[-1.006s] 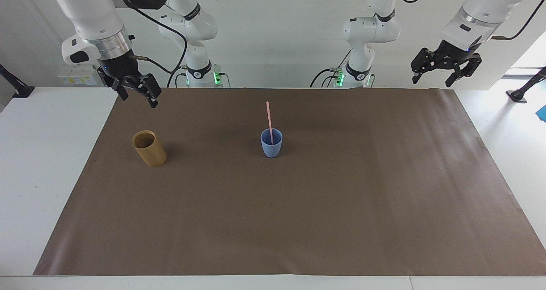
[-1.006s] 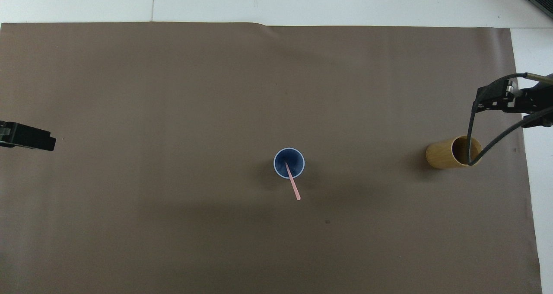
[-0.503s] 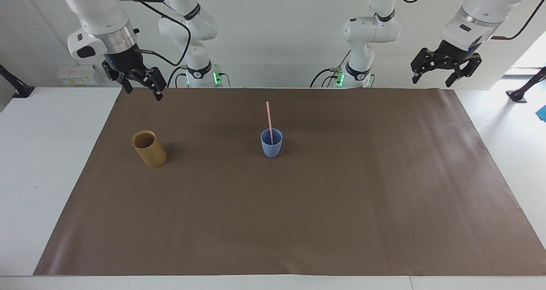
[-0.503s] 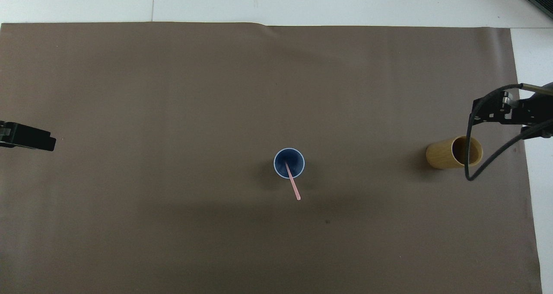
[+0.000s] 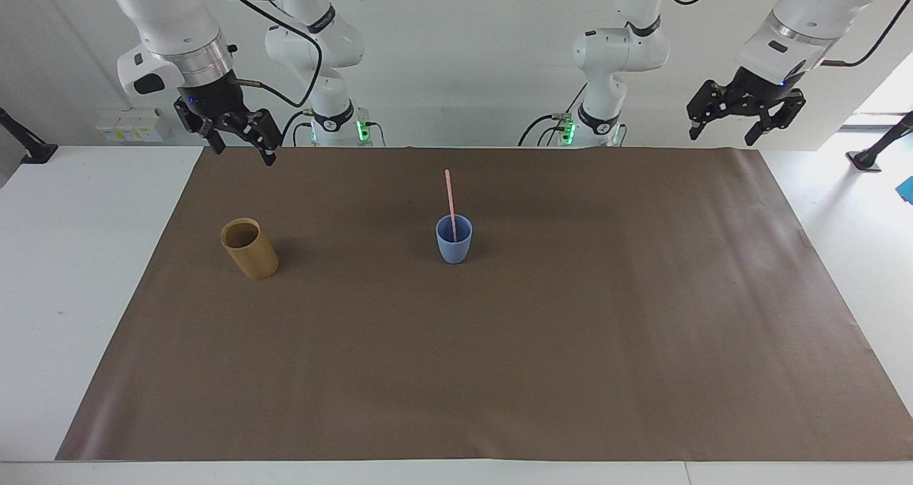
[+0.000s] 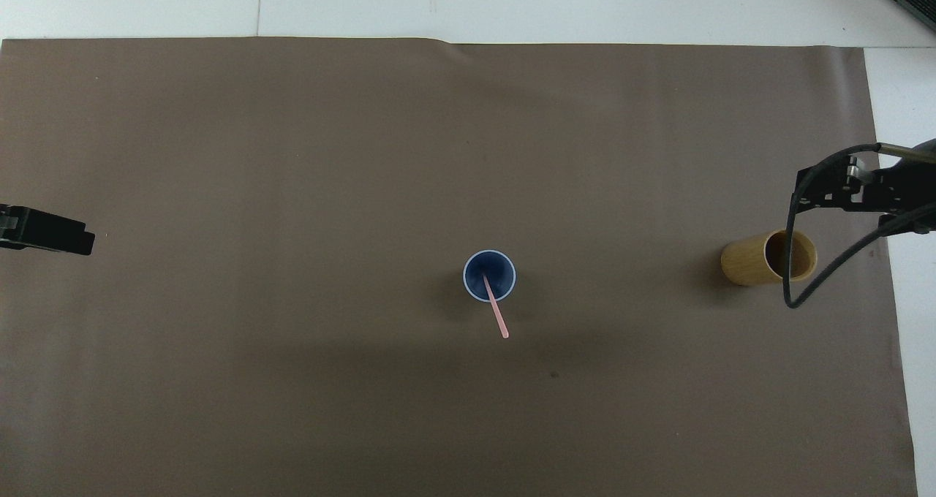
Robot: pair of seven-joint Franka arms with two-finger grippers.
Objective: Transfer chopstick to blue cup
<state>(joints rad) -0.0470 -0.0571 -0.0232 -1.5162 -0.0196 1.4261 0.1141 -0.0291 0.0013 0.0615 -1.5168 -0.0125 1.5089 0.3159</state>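
The blue cup stands upright in the middle of the brown mat. The pale-pink chopstick stands in it, its lower end inside and its upper half leaning out over the rim toward the robots. My right gripper hangs open and empty, high over the mat's edge at the right arm's end, well clear of both cups. Raised over the mat's edge at the left arm's end, my left gripper is open and holds nothing.
A tan bamboo-coloured cup stands upright on the mat toward the right arm's end and looks empty. The right arm's black cable loops above it in the overhead view. White table borders the mat.
My right gripper has shifted only a little, its cable swinging with it. The left arm, both cups and the chopstick have not moved.
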